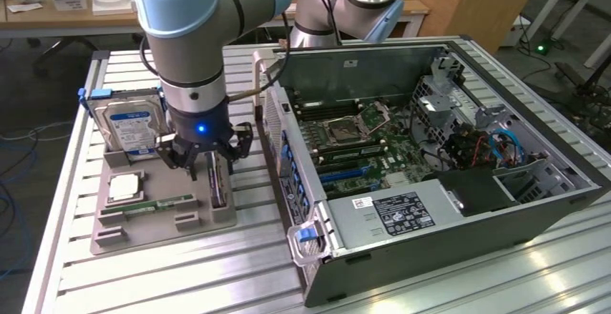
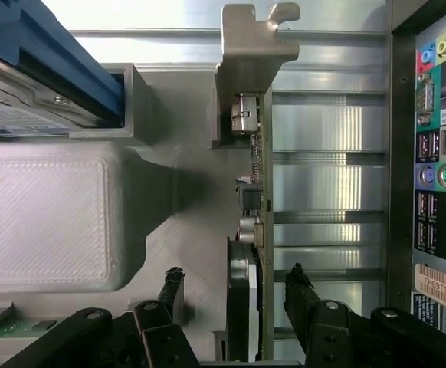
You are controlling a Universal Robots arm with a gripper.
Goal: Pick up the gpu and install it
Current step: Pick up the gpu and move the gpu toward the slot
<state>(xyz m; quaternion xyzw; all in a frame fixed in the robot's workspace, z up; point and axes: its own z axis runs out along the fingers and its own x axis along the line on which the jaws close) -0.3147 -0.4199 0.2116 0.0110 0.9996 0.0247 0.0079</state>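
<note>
Robotics laboratory: an aluminium-slat bench [image 1: 191, 278] carried an opened computer tower [image 1: 458, 246]; beyond the tower stood cluttered wooden desks [image 1: 38, 18].

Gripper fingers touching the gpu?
Apart. The wrist view shows the open gripper straddling the gpu, with a visible gap beside each finger.

Slatted metal table [image 1: 191, 278] carries grey holder tray [image 1: 157, 229], open computer case [image 1: 448, 246].
</note>
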